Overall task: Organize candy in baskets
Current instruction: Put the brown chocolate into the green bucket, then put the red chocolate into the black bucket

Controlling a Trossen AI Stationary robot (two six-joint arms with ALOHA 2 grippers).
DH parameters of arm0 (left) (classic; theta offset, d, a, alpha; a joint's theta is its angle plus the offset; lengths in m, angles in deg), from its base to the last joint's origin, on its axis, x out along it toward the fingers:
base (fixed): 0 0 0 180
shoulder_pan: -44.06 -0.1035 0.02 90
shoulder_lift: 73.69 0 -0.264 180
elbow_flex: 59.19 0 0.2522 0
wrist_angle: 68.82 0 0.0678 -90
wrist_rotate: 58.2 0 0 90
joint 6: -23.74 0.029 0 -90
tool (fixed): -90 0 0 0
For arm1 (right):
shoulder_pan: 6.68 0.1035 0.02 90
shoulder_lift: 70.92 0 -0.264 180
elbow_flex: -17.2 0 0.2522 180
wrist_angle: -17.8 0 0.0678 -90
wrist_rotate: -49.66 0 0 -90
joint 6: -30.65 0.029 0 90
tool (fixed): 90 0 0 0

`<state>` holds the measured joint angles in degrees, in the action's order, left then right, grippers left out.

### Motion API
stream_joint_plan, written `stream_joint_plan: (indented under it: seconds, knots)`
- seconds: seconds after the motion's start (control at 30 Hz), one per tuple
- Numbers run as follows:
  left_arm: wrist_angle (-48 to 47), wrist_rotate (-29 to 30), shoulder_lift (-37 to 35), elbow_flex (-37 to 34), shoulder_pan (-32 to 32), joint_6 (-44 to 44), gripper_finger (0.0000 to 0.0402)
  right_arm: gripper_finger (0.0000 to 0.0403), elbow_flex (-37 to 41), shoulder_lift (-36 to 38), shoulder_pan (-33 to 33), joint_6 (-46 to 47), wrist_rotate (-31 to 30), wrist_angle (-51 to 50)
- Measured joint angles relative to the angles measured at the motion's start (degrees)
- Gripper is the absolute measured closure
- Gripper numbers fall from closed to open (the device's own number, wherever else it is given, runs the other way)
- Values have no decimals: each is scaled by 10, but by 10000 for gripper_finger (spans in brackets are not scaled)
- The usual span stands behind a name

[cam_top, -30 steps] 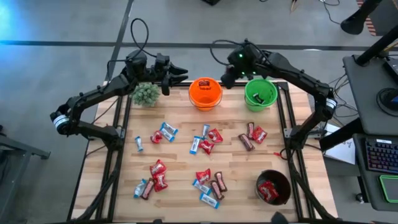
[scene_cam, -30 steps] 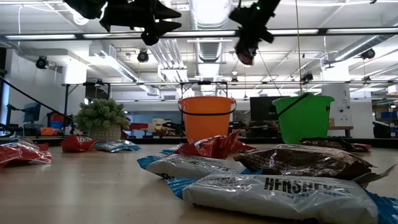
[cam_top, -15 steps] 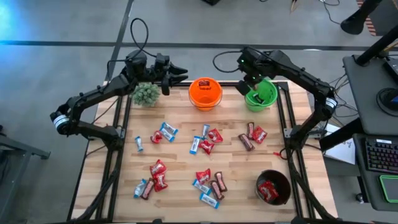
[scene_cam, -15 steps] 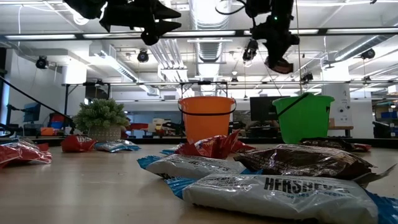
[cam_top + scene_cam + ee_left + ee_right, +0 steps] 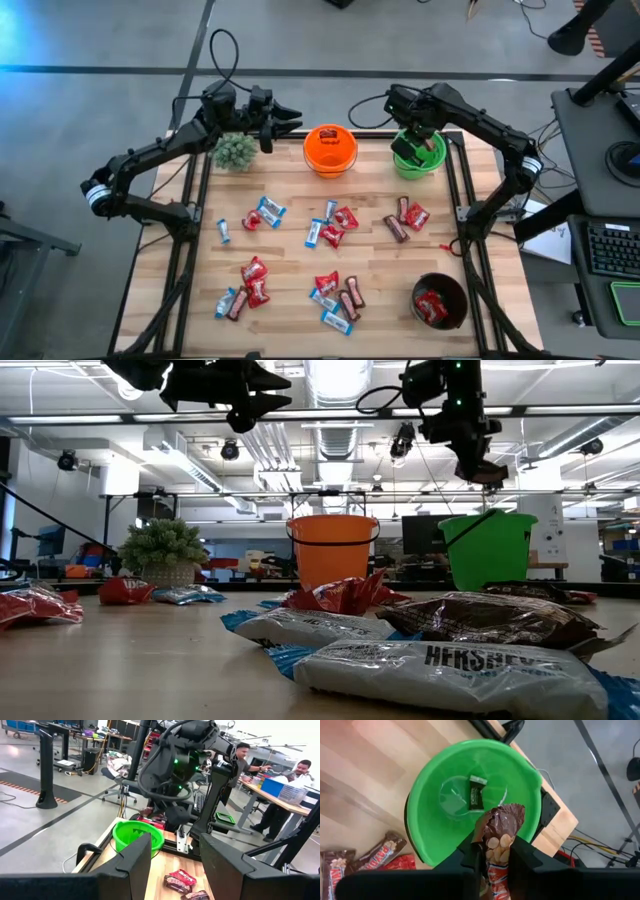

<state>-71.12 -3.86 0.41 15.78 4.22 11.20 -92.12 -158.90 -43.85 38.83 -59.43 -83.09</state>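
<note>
My right gripper (image 5: 418, 135) hangs over the green basket (image 5: 402, 162) at the table's far right, shut on a brown candy bar (image 5: 498, 835). One dark bar (image 5: 476, 794) lies on the basket's floor. The orange basket (image 5: 330, 152) stands left of the green one, and the black basket (image 5: 440, 279), with red packets in it, stands near the right front. Several candies (image 5: 330, 230) lie scattered over the wooden table. My left gripper (image 5: 291, 123) is open and level in the air, above the far edge beside the orange basket. My right gripper pinches the brown bar between its two fingers, on the bar's rear part (image 5: 496, 854). The fingers point steeply down from above and run along the bar. The bar's free end (image 5: 504, 816) sticks out past the fingertips, clear of everything, over the green basket's opening.
A small potted plant (image 5: 235, 151) stands at the far left corner, below my left arm. In the left wrist view, people stand at desks beyond the table. Bare wood shows between the candy groups and along the left edge.
My right gripper has carried the brown bar from the gap between the orange and green baskets toward the table's right edge, until it is over the green basket. It has sunk a little and tipped from a slant to steeply downward.
</note>
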Motion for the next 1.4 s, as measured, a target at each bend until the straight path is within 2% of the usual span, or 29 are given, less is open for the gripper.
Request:
stream_joint_plan:
  seconds: [0.4, 0.53, 0.67, 0.8, 0.9, 1.03, 1.2, 1.4]
  knots:
    - [0, 0, 0, 0, 0, 0, 251, 273, 21, 6, 0, 17, -6, 11]
    - [0, 0, 0, 0, 0, 0, 251, 262, 21, 16, 0, 17, 2, 10]
    - [0, 0, 0, -1, 0, 0, 251, 263, 21, 31, 1, 18, 43, 9]
    - [-1, -5, 0, -1, 0, -6, 251, 263, 21, 49, 4, 25, 50, 10]
    - [-12, -49, -3, -1, 0, -21, 251, 263, 21, 63, 8, 29, 69, 13]
    - [-56, -91, -15, -1, 0, -30, 251, 264, 21, 77, 24, 39, 134, 30]
    - [-112, -104, -36, -1, 0, -6, 251, 264, 21, 81, 62, 39, 195, 63]
    - [-145, -129, -67, -1, 0, 29, 251, 264, 21, 67, 123, 41, 226, 73]
